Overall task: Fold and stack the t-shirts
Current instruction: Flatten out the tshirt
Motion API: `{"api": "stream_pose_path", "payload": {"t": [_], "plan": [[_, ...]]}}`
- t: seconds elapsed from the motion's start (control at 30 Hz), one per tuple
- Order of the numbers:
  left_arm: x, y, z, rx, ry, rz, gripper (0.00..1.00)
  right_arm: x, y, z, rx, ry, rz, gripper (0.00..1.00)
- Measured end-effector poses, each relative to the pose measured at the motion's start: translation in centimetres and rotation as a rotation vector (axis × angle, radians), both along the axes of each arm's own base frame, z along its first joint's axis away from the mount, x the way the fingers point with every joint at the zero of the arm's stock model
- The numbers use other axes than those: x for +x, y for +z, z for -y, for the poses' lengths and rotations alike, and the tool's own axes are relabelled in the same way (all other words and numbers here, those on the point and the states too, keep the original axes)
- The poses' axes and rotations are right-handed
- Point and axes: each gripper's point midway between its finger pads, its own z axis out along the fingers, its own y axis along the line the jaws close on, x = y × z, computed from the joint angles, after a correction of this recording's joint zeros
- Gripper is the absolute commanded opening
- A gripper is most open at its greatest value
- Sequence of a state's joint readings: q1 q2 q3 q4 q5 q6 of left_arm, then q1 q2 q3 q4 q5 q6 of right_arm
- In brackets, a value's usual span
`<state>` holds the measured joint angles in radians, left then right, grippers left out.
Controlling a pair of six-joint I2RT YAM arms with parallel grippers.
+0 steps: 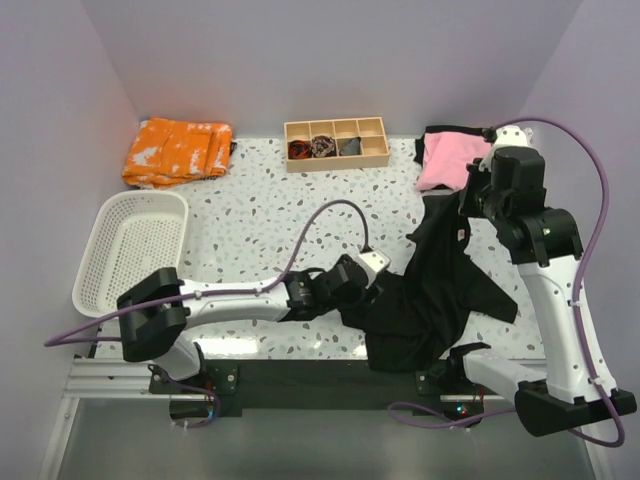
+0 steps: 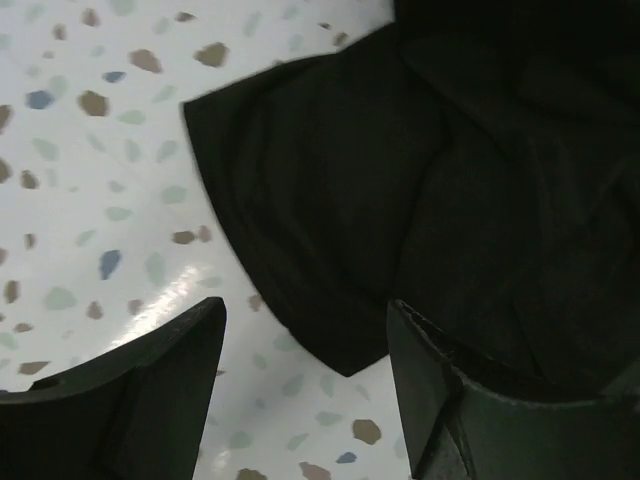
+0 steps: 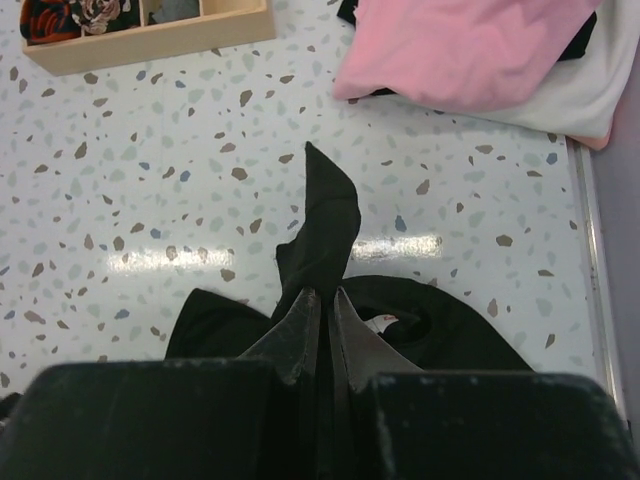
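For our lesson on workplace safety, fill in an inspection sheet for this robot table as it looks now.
Surface: white speckled table, some glare.
Job's things: black t-shirt crumpled at the near edge, one part held up; pink t-shirt at the far right corner.
Clutter: orange cloth, wooden tray, white basket.
Grippers: left gripper open above the black shirt's edge; right gripper shut on a fold of it.
Cables: purple cables loop over the table.
Surroundings: lilac walls.

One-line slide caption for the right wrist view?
Right gripper shut on a fold of the large black cloth t-shirt above the speckled table; pink cloth t-shirt beyond.
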<state>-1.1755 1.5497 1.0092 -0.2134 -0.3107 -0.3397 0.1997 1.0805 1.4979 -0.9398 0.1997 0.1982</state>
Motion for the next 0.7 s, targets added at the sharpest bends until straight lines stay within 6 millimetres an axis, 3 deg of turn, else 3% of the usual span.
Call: {"api": "stream_pose_path", "payload": {"t": [0.07, 0.17, 0.37, 0.7], "plan": [[-1.7, -1.4, 1.7, 0.004, -0.070, -0.018, 0.73, 0.3, -0.3, 0.1, -0.005, -0.006, -0.011, 0.00], [-3.1, -3.3, 2.3, 0.018, -0.115, -0.064, 0.75, 0.6, -0.8, 0.2, -0.014, -0.018, -0.027, 0.00], [-4.2, -5.0, 1.6, 0.026, -0.080, -0.157, 0.76, 0.7, -0.9, 0.2, -0.016, -0.021, -0.034, 0.00], [-7.0, -8.4, -1.3, 0.071, 0.004, -0.330, 0.73, 0.7, -0.9, 0.3, -0.019, -0.025, -0.033, 0.00]]}}
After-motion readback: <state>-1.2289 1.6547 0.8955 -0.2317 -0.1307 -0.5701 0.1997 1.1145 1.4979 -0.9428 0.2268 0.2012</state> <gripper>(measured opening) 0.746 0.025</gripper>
